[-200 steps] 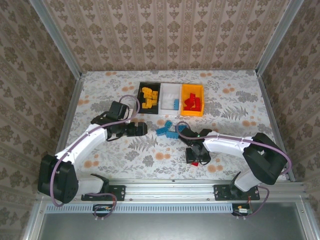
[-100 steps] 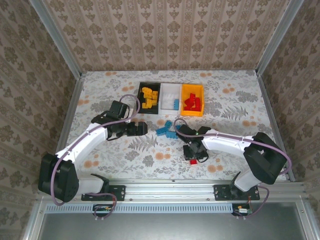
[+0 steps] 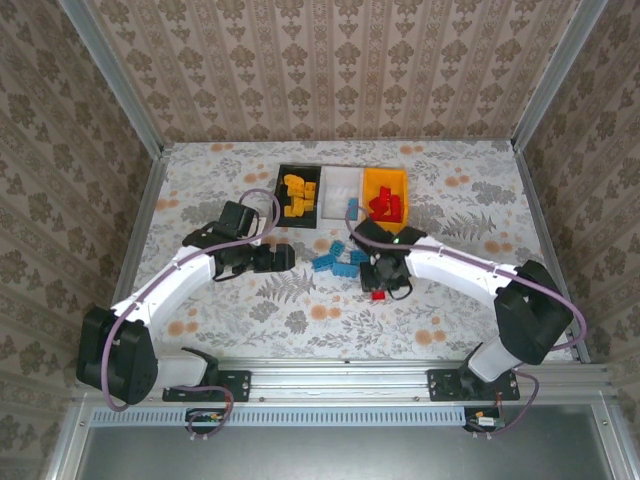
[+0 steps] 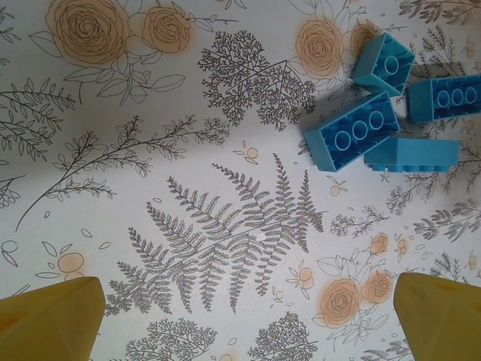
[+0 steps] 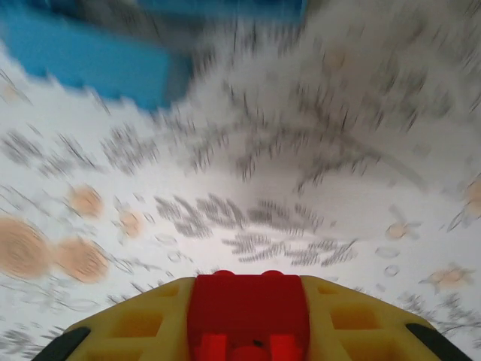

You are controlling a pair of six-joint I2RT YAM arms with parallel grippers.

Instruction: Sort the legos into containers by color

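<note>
My right gripper (image 3: 379, 290) is shut on a red lego (image 3: 378, 294), which the right wrist view shows as a red lego (image 5: 248, 312) wedged between the yellow fingers (image 5: 143, 323); that view is motion-blurred. A few light blue legos (image 3: 335, 258) lie together mid-table, just left of the right wrist. My left gripper (image 3: 288, 258) hovers open to their left, with nothing between its yellow fingertips (image 4: 52, 320); the blue legos (image 4: 352, 134) sit ahead of them, to the right. At the back stand the black bin (image 3: 284, 180) with orange-yellow legos, the white bin (image 3: 340, 178) and the orange-yellow bin (image 3: 368, 180) with red legos.
A blue lego (image 3: 352, 207) lies in the white bin's near corner. The floral tablecloth (image 3: 200, 180) runs to metal rails and patterned walls on three sides. A purple cable loops over each arm.
The right arm has carried the red lego away from the near edge, up beside the blue cluster and closer to the bins. The left arm has stayed put.
</note>
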